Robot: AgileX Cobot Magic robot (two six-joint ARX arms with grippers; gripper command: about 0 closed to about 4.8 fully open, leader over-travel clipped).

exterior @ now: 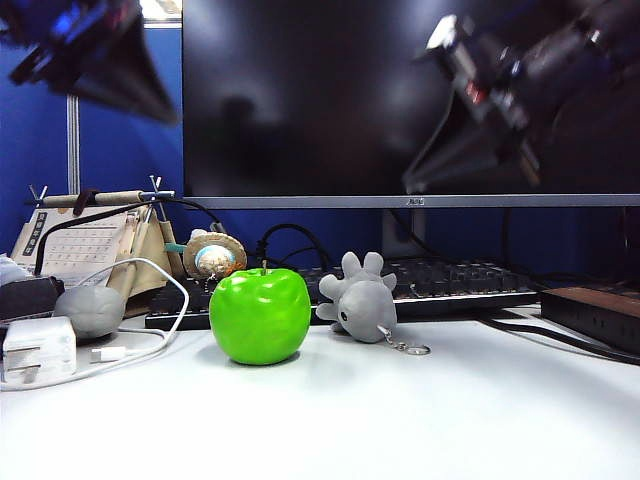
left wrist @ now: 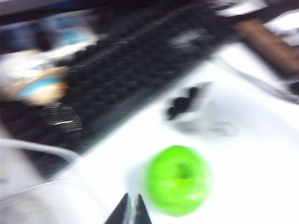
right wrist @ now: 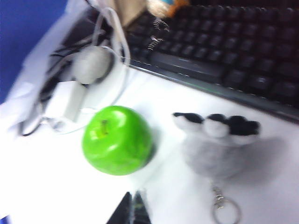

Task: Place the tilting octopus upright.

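**Octopus tipped over, both grippers up high**

The monitor [exterior: 400, 95] filled the back of the scene, dark, with the keyboard [exterior: 440, 285] stretched along the white table [exterior: 400, 420] beneath it. Up top, 2 arms hung blurred in the air: the left gripper [exterior: 165, 108] at the upper left, the right gripper [exterior: 412, 185] at the upper right, both well above the table and touching nothing. In the wrist views each showed its 2 fingertips pressed together, left gripper [left wrist: 130, 210] above the apple's near side, right gripper [right wrist: 133, 205] above bare table between apple and octopus.

The apple [exterior: 260, 315] sat bright green at centre. Just beside it, on the right in the exterior view, lay the octopus [exterior: 360, 300], tipped with its tentacles up toward the keyboard and its face low, its keyring [exterior: 405, 345] trailing on the table. Over on the left: a grey lump [exterior: 90, 310], a white charger [exterior: 40, 350] and its cable [exterior: 160, 300].
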